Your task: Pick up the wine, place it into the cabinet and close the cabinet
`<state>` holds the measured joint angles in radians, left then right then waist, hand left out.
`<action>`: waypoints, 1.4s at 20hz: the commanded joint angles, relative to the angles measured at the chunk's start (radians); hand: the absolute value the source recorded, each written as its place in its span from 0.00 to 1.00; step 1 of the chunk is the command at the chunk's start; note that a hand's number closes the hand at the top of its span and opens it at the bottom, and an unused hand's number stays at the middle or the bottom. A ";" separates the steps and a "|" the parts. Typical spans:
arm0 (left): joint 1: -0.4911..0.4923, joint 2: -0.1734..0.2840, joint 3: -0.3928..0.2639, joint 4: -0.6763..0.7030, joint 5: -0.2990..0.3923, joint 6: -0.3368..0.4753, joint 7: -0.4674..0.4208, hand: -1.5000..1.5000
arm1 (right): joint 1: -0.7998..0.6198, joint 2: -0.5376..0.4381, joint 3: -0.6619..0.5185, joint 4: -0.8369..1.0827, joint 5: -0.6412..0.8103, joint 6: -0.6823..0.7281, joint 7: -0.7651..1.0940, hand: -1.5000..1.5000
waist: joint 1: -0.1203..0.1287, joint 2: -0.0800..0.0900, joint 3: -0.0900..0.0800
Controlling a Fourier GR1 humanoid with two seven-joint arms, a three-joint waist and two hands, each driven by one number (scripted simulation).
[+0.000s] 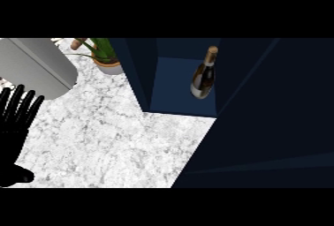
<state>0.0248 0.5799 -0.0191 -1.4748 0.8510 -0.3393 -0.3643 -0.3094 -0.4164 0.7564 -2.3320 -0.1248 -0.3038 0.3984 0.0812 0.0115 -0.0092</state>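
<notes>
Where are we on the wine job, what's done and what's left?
Done: the wine stands inside the cabinet. In hand: nothing; the left robot hand rests open at the left edge, and the right robot hand is out of view. Left: closing the cabinet door, which looks open.

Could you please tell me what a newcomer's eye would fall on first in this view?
Probably the wine bottle, standing inside the dark blue cabinet at upper right. Next, the black left hand, open with fingers up, at the left edge over the white marble counter.
</notes>
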 commanded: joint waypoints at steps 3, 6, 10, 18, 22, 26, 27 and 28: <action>0.004 0.007 0.033 0.053 0.013 -0.033 -0.009 0.00 | -0.366 0.301 -0.026 0.268 -0.003 -0.059 0.216 1.00 | -0.018 -0.008 0.001; -0.003 -0.008 0.044 0.101 -0.008 -0.055 -0.035 0.00 | -0.513 0.407 -0.073 0.470 -0.005 -0.076 0.181 1.00 | -0.043 -0.006 0.005; 0.056 0.022 0.071 0.070 0.008 -0.099 -0.023 0.00 | -0.683 0.413 -0.173 0.660 -0.113 -0.132 0.166 1.00 | -0.034 -0.008 0.007; -0.015 0.005 0.126 0.111 -0.002 -0.076 0.027 0.00 | -0.663 0.416 -0.253 0.846 -0.243 -0.069 -0.010 1.00 | -0.067 -0.009 0.009; 0.013 -0.026 0.137 0.097 -0.033 -0.095 -0.001 0.00 | -0.669 0.416 -0.308 0.956 -0.237 -0.020 -0.055 1.00 | -0.068 -0.011 0.009; 0.026 -0.052 0.139 0.076 -0.059 -0.102 -0.006 0.00 | -0.626 0.408 -0.361 1.006 -0.198 0.058 -0.090 1.00 | -0.072 -0.012 0.009; 0.029 -0.042 0.153 0.102 -0.063 -0.114 -0.013 0.00 | -0.653 0.374 -0.427 1.069 -0.240 0.133 -0.129 1.00 | -0.069 -0.010 0.009; 0.023 -0.062 0.134 0.061 -0.059 -0.073 0.020 0.00 | -0.670 0.404 -0.421 1.136 -0.214 0.132 -0.171 1.00 | -0.066 -0.009 0.009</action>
<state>0.0385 0.5461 0.1184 -1.3787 0.8066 -0.4351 -0.3600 -0.9527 -0.0087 0.4028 -1.3318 -0.3567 -0.2324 0.2907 0.0142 -0.0046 -0.0006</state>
